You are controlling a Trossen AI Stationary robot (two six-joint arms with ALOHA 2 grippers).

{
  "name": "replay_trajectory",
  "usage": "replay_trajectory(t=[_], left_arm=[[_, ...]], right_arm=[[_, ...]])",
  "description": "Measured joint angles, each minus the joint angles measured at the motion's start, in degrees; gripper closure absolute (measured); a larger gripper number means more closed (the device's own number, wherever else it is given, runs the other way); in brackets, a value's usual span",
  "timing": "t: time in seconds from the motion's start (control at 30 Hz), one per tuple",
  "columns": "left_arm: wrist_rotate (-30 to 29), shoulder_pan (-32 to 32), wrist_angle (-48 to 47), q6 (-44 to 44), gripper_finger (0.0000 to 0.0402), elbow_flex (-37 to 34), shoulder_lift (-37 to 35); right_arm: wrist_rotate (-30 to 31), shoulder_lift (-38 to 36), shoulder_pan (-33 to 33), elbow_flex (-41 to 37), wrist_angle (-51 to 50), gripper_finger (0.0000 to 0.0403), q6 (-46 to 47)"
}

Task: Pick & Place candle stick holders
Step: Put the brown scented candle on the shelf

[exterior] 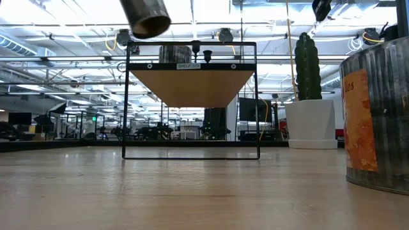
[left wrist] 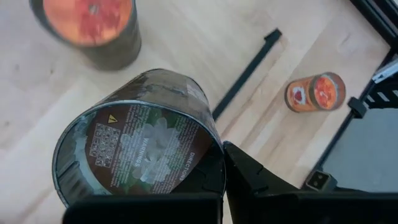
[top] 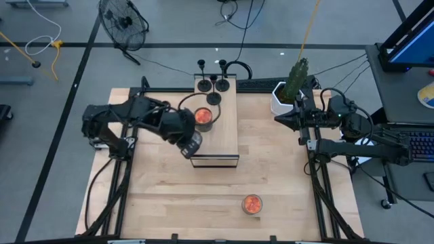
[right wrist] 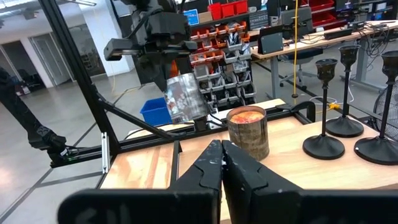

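Observation:
My left gripper is shut on the clear-silvery glass cup, held in the air over the near end of the raised shelf. The cup also shows in the low view and the right wrist view. One orange-red cup stands on the shelf top. Three black holders stand on their round bases at the shelf's far end. The other orange-red cup stands on the table near its front edge. My right gripper is shut and empty by the right edge. My left gripper pinches the silvery cup by its side wall. One finger shows against the wall; the cup hides the other. The fingers come from above, slanting. The cup is lifted clear and tilted, its labelled bottom toward the wrist camera.
A white pot with a green cactus stands at the far right of the table, near my right arm. The shelf's black frame stands on the table's middle. Bare wood lies between the shelf and the front cup.

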Motion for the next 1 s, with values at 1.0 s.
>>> replay_trajectory(t=[1.0], left_arm=[[0.04,4.26,5.21,9.64,0.0402,7.65,13.15]], right_arm=[[-0.07,0.02,0.02,0.0,-0.71,0.0403,-1.09]])
